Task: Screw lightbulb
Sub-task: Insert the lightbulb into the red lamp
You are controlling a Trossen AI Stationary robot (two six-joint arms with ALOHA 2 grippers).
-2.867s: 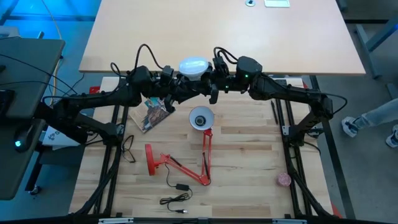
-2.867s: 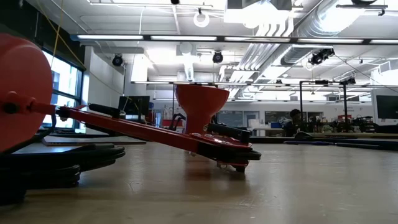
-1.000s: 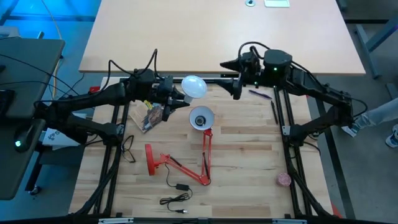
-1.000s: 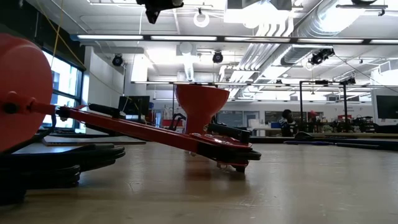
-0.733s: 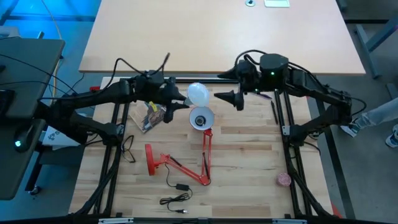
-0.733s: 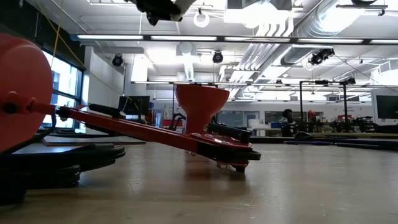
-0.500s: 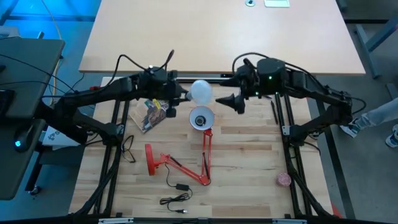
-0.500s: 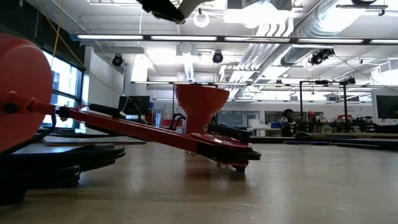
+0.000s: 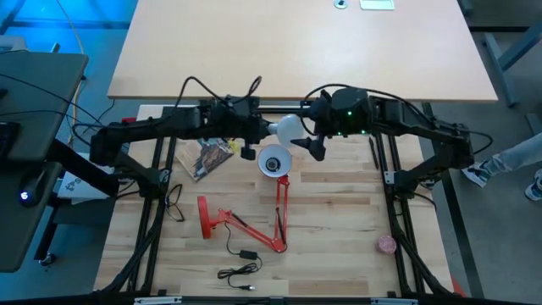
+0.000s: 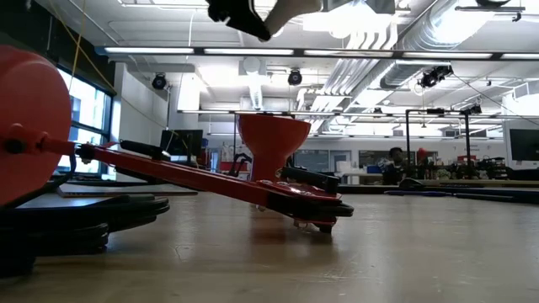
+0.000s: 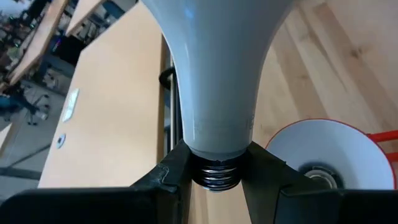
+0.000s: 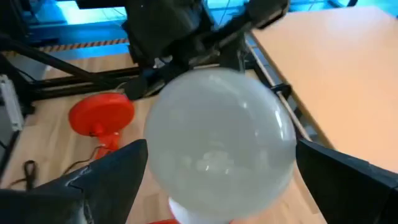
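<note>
We see the lightbulb (image 9: pixel 289 129) held in the air between the two arms, just above the white lamp shade (image 9: pixel 273 160).

The lightbulb is white and smooth, with a round dome that narrows to a thin neck, and a ribbed metal screw base (image 11: pixel 215 174) at the end. We see the left gripper (image 11: pixel 211 177) closed on this screw base, one dark finger on each side, and the dome points toward the right arm. The right gripper (image 12: pixel 217 180) stands wide open, its fingers on both sides of the dome, but we cannot tell if they touch it. Below lies the red desk lamp (image 9: pixel 246 224) on the wooden table (image 9: pixel 339 229), its shade facing up beside the bulb.
</note>
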